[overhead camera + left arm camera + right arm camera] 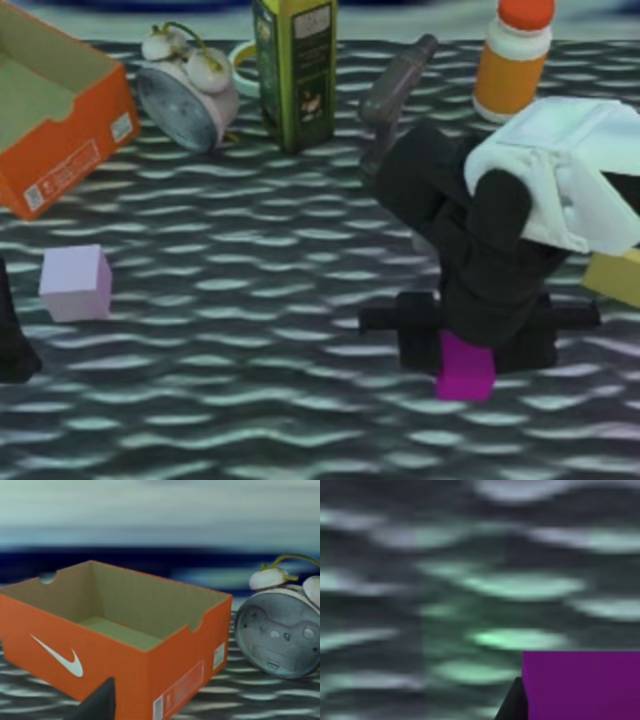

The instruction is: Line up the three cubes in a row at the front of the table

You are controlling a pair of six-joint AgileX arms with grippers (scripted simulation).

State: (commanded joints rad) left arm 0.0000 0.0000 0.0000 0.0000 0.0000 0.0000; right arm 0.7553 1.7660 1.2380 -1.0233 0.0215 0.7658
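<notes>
One magenta cube [465, 367] sits under the right gripper [470, 345].

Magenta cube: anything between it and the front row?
Nothing visible. The right gripper is down over the magenta cube, and the table ahead of it toward the front edge shows only bare cloth.

Magenta cube [465, 368] front-right, lilac [76, 283] left, mustard [614, 277] right.
</notes>
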